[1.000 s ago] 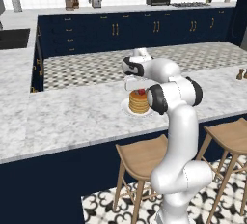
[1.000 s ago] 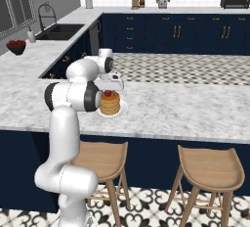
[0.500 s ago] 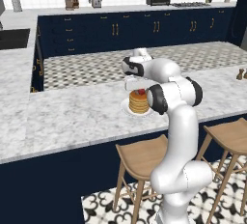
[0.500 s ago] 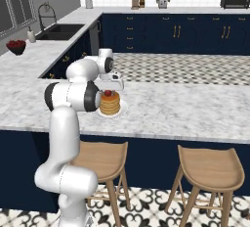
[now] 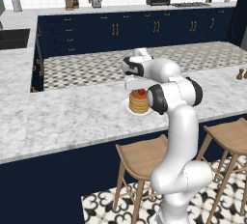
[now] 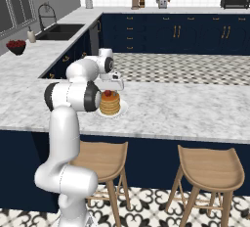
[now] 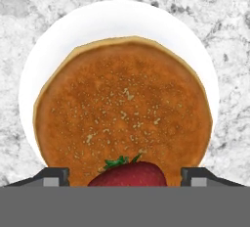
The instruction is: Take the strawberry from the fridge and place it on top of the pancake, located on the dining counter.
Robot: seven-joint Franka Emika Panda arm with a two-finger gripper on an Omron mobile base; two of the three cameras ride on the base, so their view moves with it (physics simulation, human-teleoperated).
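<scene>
The strawberry [image 7: 128, 174] lies on top of the pancake [image 7: 122, 118], near the stack's edge. The golden stack sits on a small white plate [image 7: 122, 18] on the dining counter [image 5: 72, 112]. My gripper [image 7: 125, 177] hangs straight above it, open, and its fingertips [image 7: 54, 176] stand clear of the berry on both sides. From the base, the red strawberry [image 5: 140, 92] shows atop the pancake [image 5: 139, 104] just under the gripper [image 5: 137, 86]. The right base view shows the same strawberry [image 6: 107, 93], pancake [image 6: 110, 104] and gripper [image 6: 111, 85]. The fridge is out of view.
Two wooden stools [image 5: 142, 158] [image 5: 231, 136] stand under the counter's near edge beside my base. Small shakers [image 5: 240, 74] sit at the counter's right end. A sink [image 6: 61, 31] and a bowl of red fruit [image 6: 17, 46] are on the left counter.
The jaws have opened and let go of the strawberry, which now rests on the pancake. The arm and base have not moved.
</scene>
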